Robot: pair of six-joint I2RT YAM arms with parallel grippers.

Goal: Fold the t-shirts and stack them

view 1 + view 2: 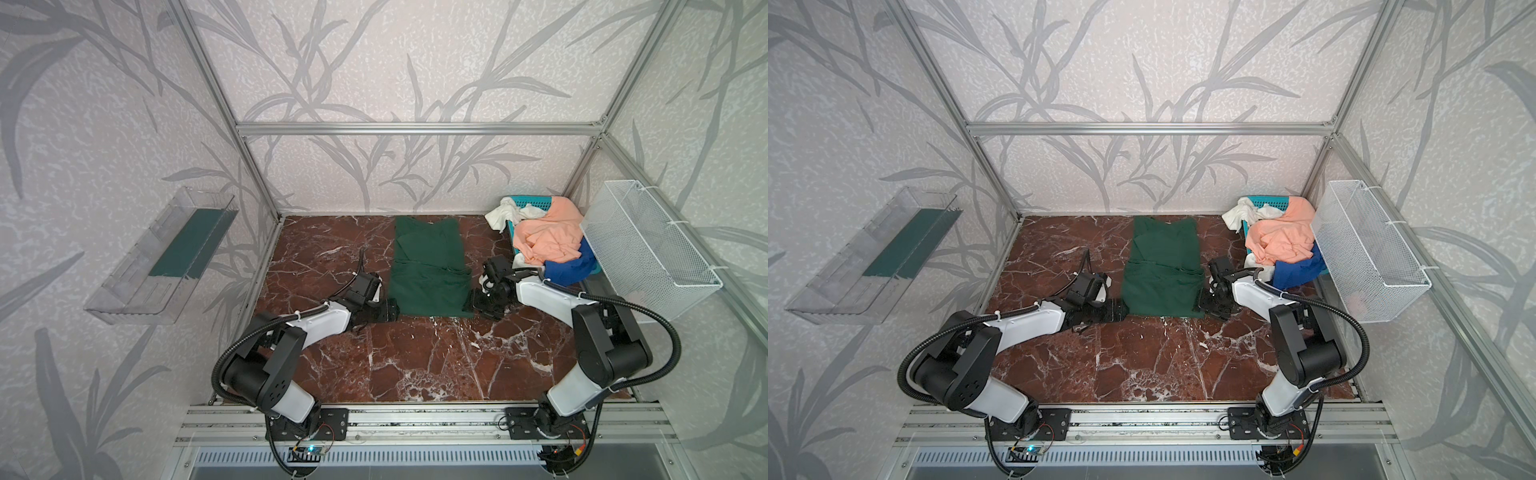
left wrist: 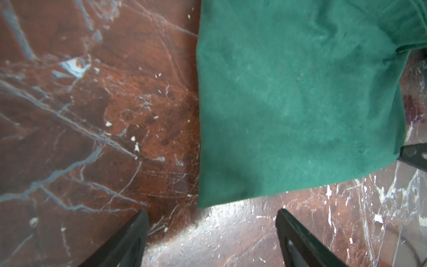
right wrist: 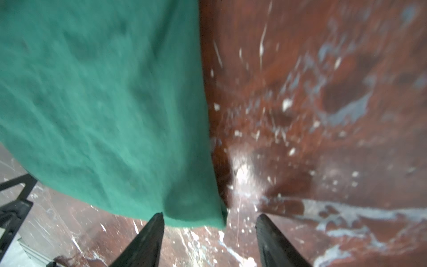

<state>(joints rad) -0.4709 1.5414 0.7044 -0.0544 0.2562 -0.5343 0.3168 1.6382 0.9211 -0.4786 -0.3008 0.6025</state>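
Roughly: in both top views green t-shirt [image 1: 430,270] lies flat mid marble table [image 1: 415,365], left gripper [image 1: 390,311] at near-left corner, right gripper [image 1: 473,305] at near-right. Peach t-shirt [image 1: 548,237], blue t-shirt [image 1: 569,268], white t-shirt [image 1: 505,212] heaped in teal basket [image 1: 536,202], far right.

Left wrist: jaws wide, nothing btwn; corner just ahead.

Right wrist: jaws apart, corner btwn, unpinched.

teal basket [image 1: 534,203]: mostly buried under peach shirt [image 1: 548,237] | green shirt [image 3: 92,92]: blurred, cut off at edge
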